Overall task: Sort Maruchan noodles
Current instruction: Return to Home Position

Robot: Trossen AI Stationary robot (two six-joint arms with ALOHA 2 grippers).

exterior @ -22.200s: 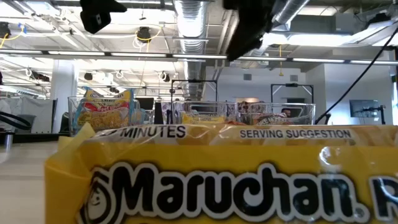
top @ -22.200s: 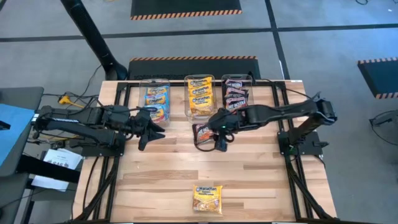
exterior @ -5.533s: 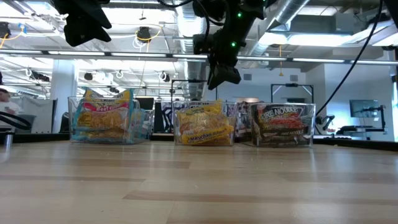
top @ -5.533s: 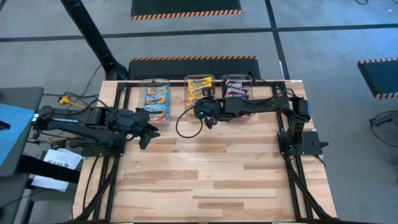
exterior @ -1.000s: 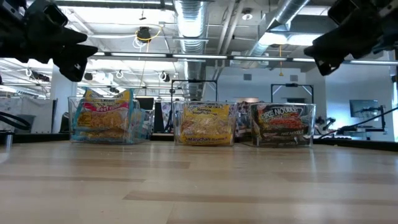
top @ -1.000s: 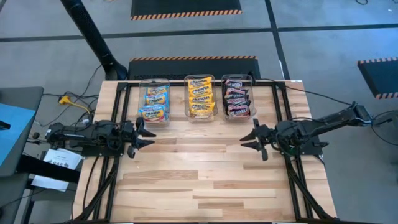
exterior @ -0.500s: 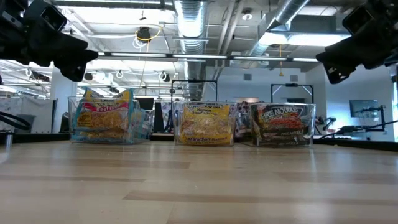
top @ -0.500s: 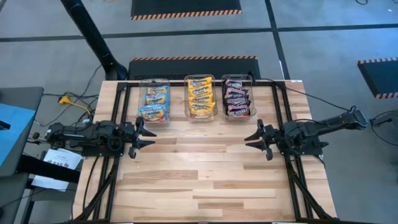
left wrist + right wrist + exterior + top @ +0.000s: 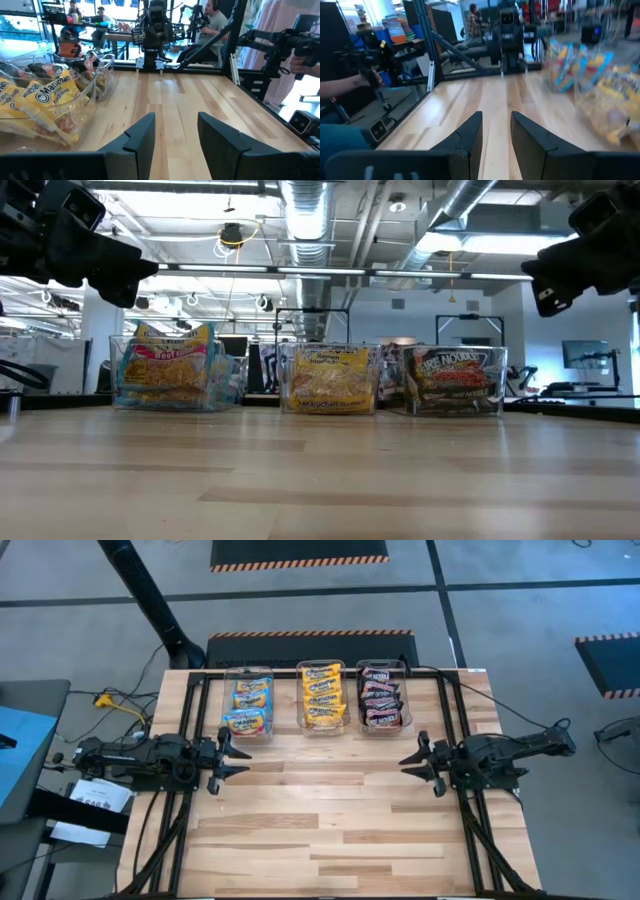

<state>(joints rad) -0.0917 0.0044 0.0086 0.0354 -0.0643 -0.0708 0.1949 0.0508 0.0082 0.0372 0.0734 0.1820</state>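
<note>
Status: nothing loose on table [image 9: 330,830]; every pack sits in one of three clear bins [image 9: 232,380] lined up at far edge.
Where: blue-pink packs [image 9: 248,700] in left one, yellow packs [image 9: 322,698] middle, black-red packs [image 9: 382,700] right.
Why so: one kind per bin, so sort looks done.
Pack axis: long axes run side to side, parallel w/ far edge; packs lean on edge, overlapped front-to-back, printed faces toward low cam.
Arm L: left gripper [image 9: 238,762] by table's left side, fingers spread moderately, nothing btwn.
Arm R: right gripper [image 9: 412,766] by right side, fingers parted, empty.
Why there: parked clear of bins, tips facing each other; reads as home pose.
</note>
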